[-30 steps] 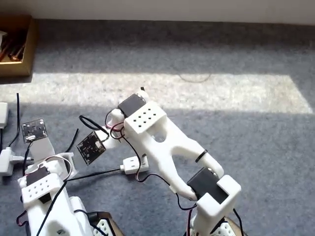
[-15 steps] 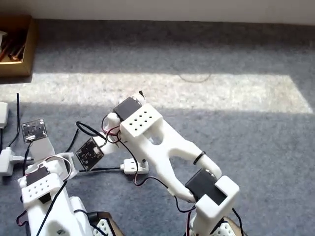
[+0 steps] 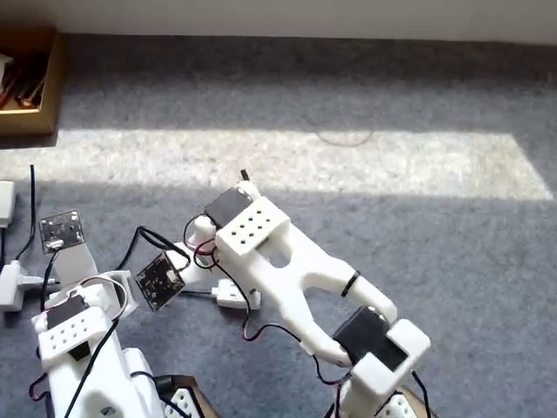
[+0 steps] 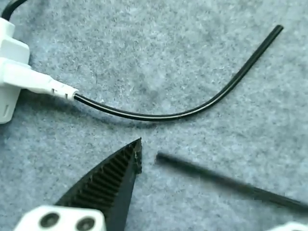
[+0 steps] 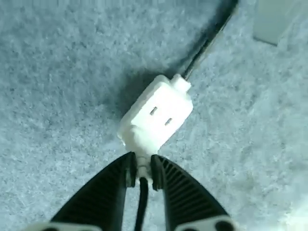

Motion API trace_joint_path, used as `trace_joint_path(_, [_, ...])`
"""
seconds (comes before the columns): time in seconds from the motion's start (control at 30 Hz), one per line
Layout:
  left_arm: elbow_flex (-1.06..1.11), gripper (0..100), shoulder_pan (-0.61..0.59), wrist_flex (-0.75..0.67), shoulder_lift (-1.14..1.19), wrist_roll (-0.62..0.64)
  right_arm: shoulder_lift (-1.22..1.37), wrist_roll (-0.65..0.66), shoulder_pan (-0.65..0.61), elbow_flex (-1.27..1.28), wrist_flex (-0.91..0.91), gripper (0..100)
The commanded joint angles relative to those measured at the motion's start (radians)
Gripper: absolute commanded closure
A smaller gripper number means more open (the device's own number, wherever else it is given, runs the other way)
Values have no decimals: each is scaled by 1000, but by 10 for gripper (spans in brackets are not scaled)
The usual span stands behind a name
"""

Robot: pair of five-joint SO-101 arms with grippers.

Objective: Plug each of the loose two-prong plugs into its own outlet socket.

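– Plug (image 5: 137, 139) in hand: where is it?
– Near the middle of the grey carpet (image 3: 418, 261), a little to the left and toward the near side. It is white, with a black cord (image 5: 142, 197). Its body stands over one end of a white socket block (image 5: 161, 113), which shows two slots on its upper face.
– What holds it?
– The right gripper (image 5: 142, 166). Its black jaws are pinched on the plug's narrow neck, where the cord leaves.
– Is it fully home?
– I cannot tell; the seam between plug and block is unclear. I judge this to be the seating step.
– How should it be done?
– Push straight down into the block's upper face, or the loose block may slide or tip on the carpet. Grip the stiff neck, never the cord.
– And the other one?
– What looks like a second white plug (image 3: 13, 283) lies at the left edge of the carpet. The left gripper (image 3: 97, 272) sits just right of it, jaws apart and holding nothing, above that plug's curved cord (image 4: 159, 115).
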Motion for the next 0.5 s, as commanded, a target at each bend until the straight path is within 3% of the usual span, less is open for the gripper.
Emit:
trace_joint_path(0.0, [-4, 437, 12, -12, -7, -8, -22, -14, 5, 61, -50, 991])
trace_joint_path(0.2, [-4, 437, 13, -12, -7, -8, -22, -110, 94, 163, -186, 991])
trace_joint_path(0.47, [-2, 437, 58, -12, -10, -8, -41, -362, 61, 165, -223, 957])
